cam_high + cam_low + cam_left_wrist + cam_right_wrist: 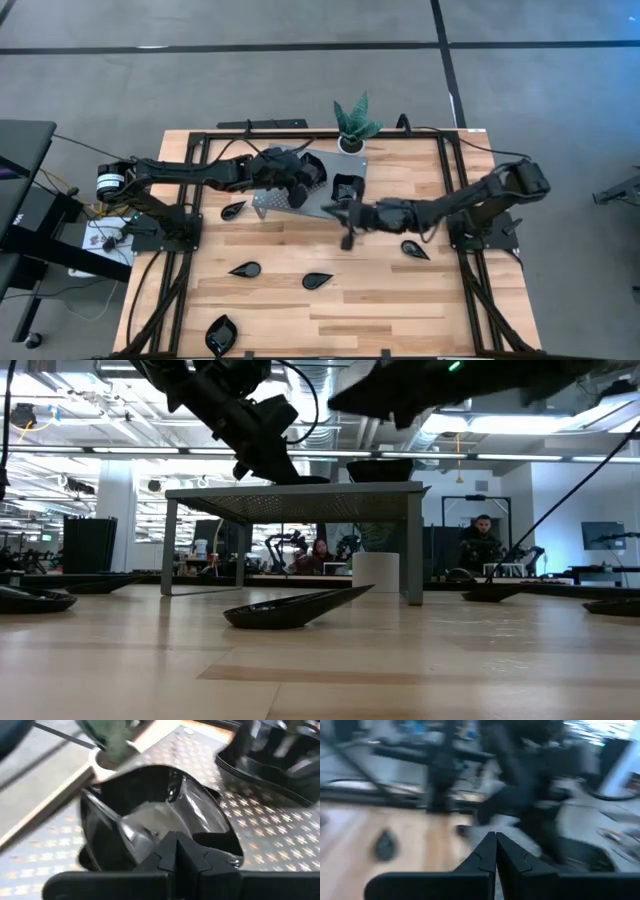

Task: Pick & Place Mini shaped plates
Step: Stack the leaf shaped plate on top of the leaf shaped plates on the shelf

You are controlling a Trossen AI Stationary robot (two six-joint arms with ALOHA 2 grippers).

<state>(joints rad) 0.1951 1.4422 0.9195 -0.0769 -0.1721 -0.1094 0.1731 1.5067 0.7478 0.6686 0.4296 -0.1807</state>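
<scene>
no legible text, no labels or brands, no numbers (signs neither)

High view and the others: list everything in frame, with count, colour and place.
Loose mini shaped plates: five, glossy black, scattered on the wooden table.
Stacked plates: two piles, black, on the stand.
Perforated metal stand: one, grey, table's far middle.
Potted plant: one, green, white pot, far edge.
People: two, beyond the table in the low view.
Left gripper: shut, over the stand by a plate pile.
Right gripper: shut, empty, beside the stand.
</scene>
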